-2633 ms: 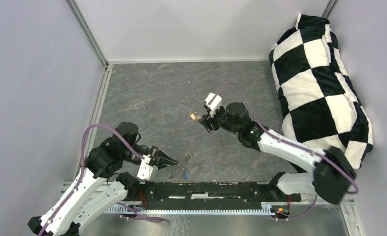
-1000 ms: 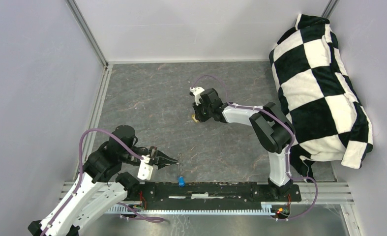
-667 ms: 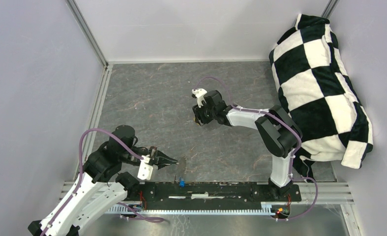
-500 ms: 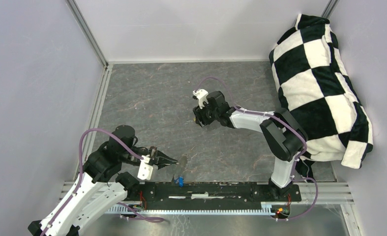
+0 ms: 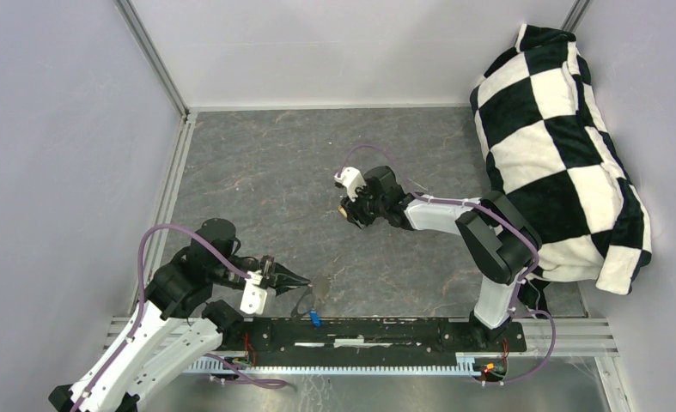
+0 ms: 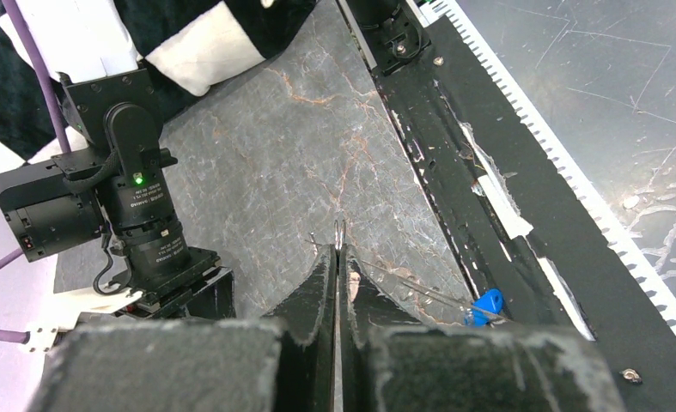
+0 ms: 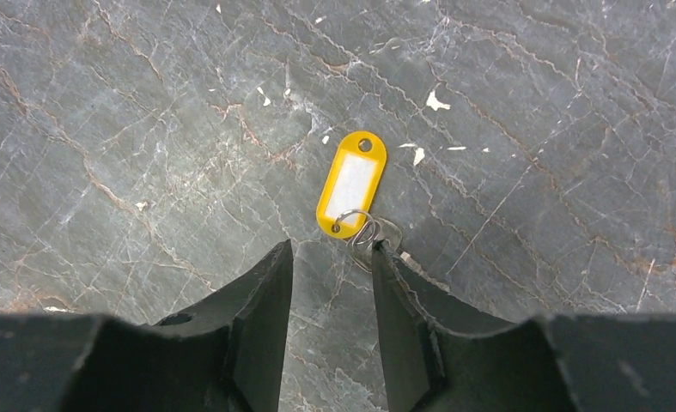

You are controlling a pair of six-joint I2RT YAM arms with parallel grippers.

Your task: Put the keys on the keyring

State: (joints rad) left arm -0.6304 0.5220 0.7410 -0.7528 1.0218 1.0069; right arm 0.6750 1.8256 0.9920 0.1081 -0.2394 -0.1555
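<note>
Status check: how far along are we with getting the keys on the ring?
Looks done: the blue key appears to hang on the keyring, though threading is hard to confirm. In hand: the left gripper is shut on that keyring; the right gripper is open, low over the yellow-tagged key, not gripping it. Left: grasp that key and thread it on.
</note>
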